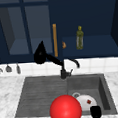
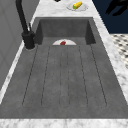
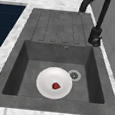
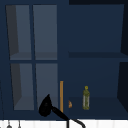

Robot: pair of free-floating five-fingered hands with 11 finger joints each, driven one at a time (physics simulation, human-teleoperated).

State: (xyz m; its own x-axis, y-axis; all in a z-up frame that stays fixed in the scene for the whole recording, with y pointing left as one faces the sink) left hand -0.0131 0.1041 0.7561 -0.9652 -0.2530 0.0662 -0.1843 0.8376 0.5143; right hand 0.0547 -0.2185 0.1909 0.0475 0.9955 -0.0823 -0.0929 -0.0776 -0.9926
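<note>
My left hand hangs in front of the dark blue wall cabinet, just left of the closed glass door's orange handle, its fingers straight and pointing up, touching nothing. The upper view has the same hand beside the handle. My right hand floats low at the sink's front right corner, holding nothing. In the left side view that hand has spread fingers beyond the counter's front edge. A white plate with a small red piece lies in the basin. A big red ball sits before the sink's front edge.
The cabinet's right half stands open, with an olive bottle and a small orange item on its shelf. A black faucet rises behind the sink. The drainboard lies left of the basin. A small plate with corn sits on the counter.
</note>
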